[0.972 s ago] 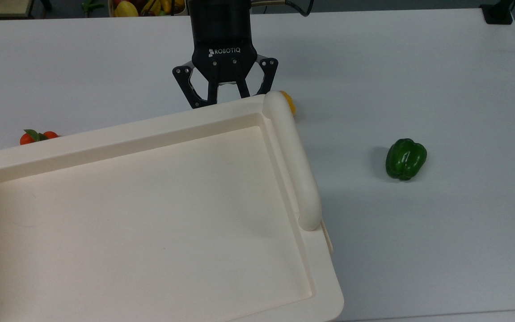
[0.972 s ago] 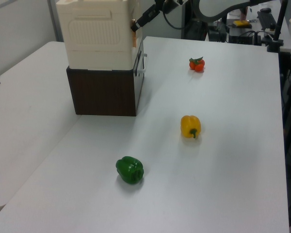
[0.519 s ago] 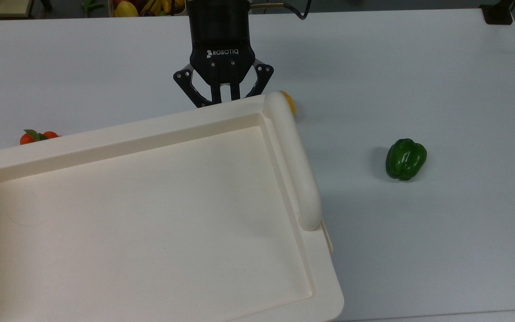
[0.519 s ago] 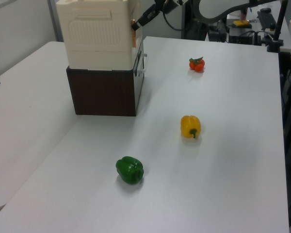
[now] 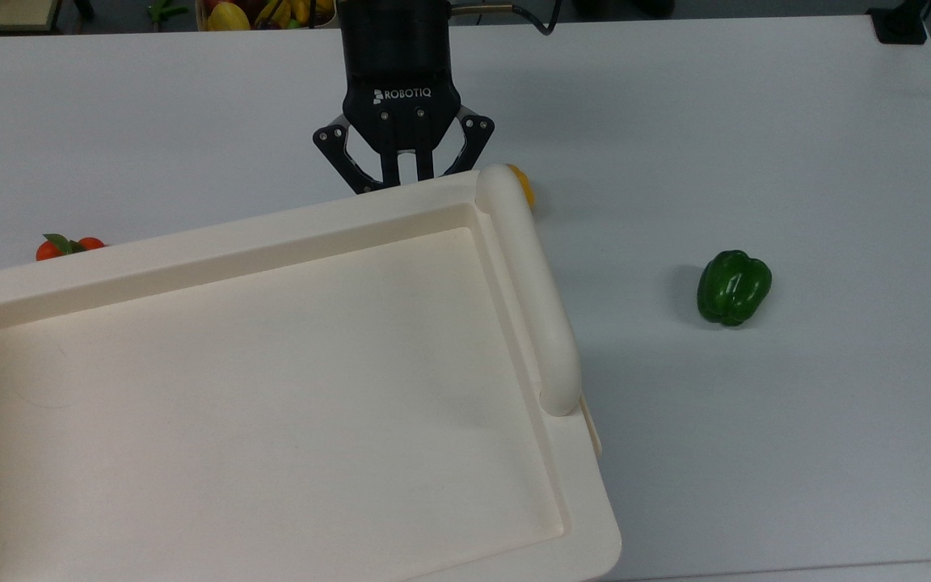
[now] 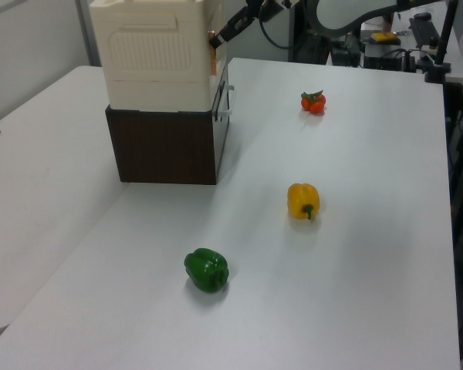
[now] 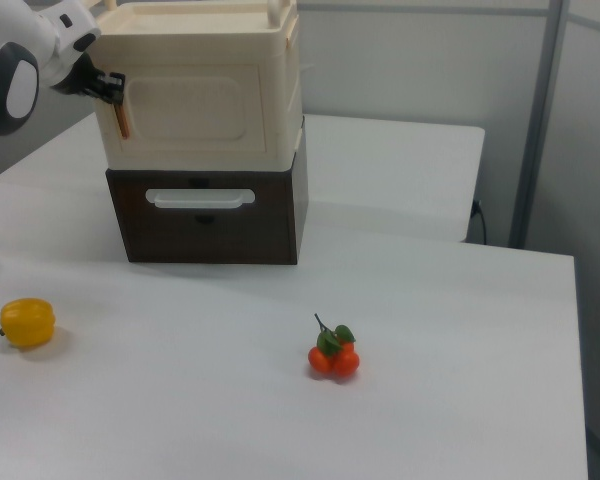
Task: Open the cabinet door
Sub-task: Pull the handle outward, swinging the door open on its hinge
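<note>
Standing at the near end of the tabletop (image 7: 450, 330) in the right view, I see a small bunch of oranges (image 7: 332, 357) closest. A yellow pepper (image 7: 27, 322) lies further back toward the right view's left. Neither is involved, and the green pepper (image 5: 733, 287) is well apart too.

Behind them stands the cabinet, with a dark drawer (image 7: 205, 215) below and the cream cabinet door (image 7: 195, 105) above it. The door sits flush in its frame and is not yet open.

At the door's edge on the right view's left hangs a thin brownish handle (image 7: 123, 118), and the gripper (image 7: 113, 90) is right on it. This is where the change lies. In the top view the gripper (image 5: 406, 179) sits just beyond the far rim of the cabinet top (image 5: 271, 388). A second ago its fingers (image 5: 391, 170) stood partly open; they have since drawn in until only a narrow slot is left between them. They have held like that for the last half second, so they appear clenched on the handle.

To my eye the grasp is made and the reaching is over. What remains is the pull, swinging that edge outward. The grip is thin, so it could slip off if the pull does not follow the door's arc.
</note>
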